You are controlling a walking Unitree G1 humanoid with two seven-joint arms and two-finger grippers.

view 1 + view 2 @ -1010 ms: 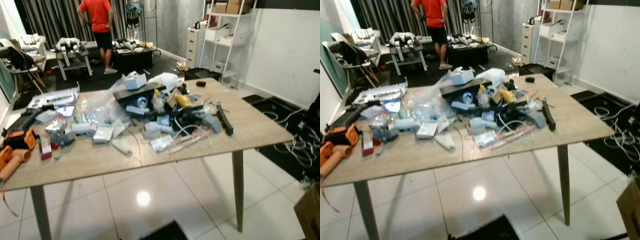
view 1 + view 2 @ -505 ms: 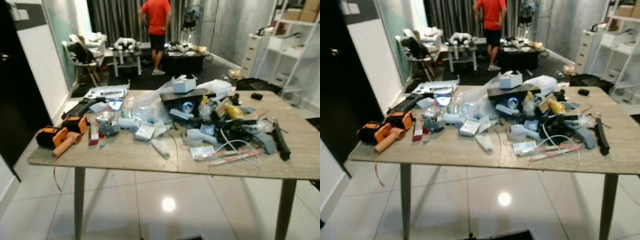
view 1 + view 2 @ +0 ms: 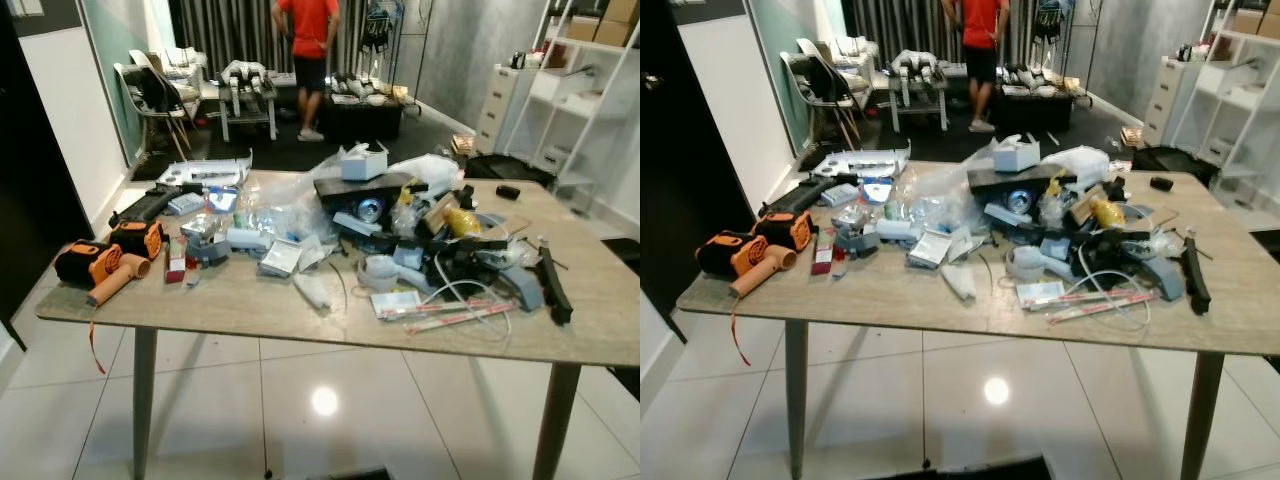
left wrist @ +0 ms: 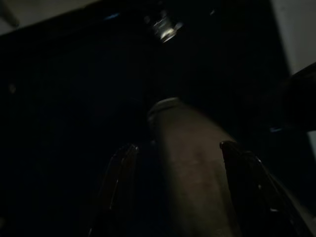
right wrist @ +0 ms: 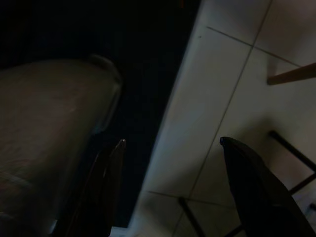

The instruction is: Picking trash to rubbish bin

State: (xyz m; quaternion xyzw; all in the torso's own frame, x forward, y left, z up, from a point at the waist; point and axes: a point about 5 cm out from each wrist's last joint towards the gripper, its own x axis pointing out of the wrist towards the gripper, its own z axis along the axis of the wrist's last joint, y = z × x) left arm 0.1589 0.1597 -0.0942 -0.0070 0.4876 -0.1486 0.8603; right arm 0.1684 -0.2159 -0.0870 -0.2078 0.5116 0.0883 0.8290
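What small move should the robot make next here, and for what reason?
Probably step closer to the table. The trash, such as the white crumpled wrapper near its front edge, lies beyond a stretch of floor, and the left pincer and right pincer both hang open by the robot's side, holding nothing.

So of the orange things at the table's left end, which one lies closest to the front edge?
The pale orange tube-shaped piece; it angles toward the front edge of the wooden table, while the two orange-and-black tool cases sit further back.
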